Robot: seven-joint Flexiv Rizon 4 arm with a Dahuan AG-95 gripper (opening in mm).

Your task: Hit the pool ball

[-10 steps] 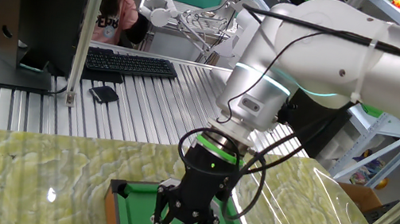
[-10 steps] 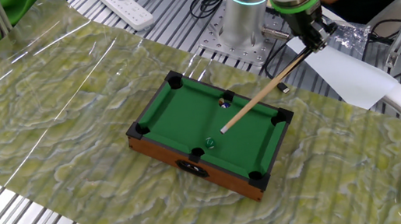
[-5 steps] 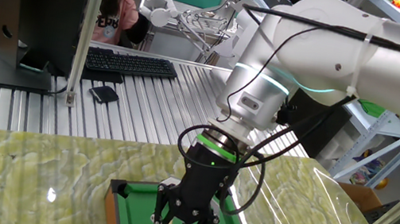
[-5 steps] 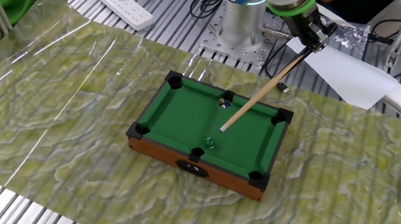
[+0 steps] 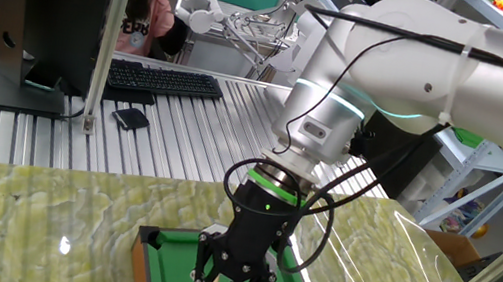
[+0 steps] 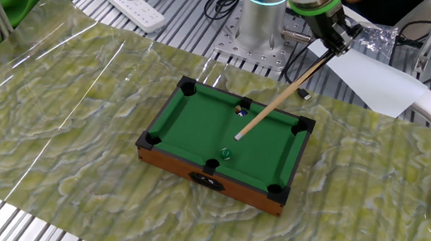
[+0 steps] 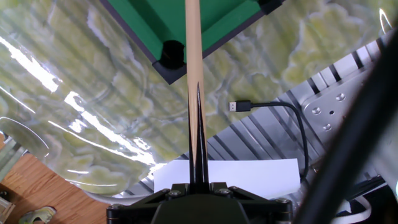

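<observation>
While the arm (image 5: 415, 66) is reaching out over the surface (image 6: 71, 115), which is lying under a green-veined marbled sheet, the hand (image 6: 338, 39) is hanging beyond the far right corner of the pool table (image 6: 198, 119), pointing down at a slant. Below and ahead of the hand, the pool table is sitting with its green felt up and black pockets at its corners and sides. The hand is gripping the cue (image 6: 280, 101), its fingers (image 7: 198, 134) nearly closed, pressed together on the thin wooden shaft. In the hand view the cue is running straight out from between the fingers, past a corner pocket and over the felt. From the hand, the cue is slanting down across the felt, its tip hanging out over the middle of the table. The ball (image 6: 225, 152) is lying on the felt just beyond the tip, apart from it, well away from the hand and near the table's front rail.
</observation>
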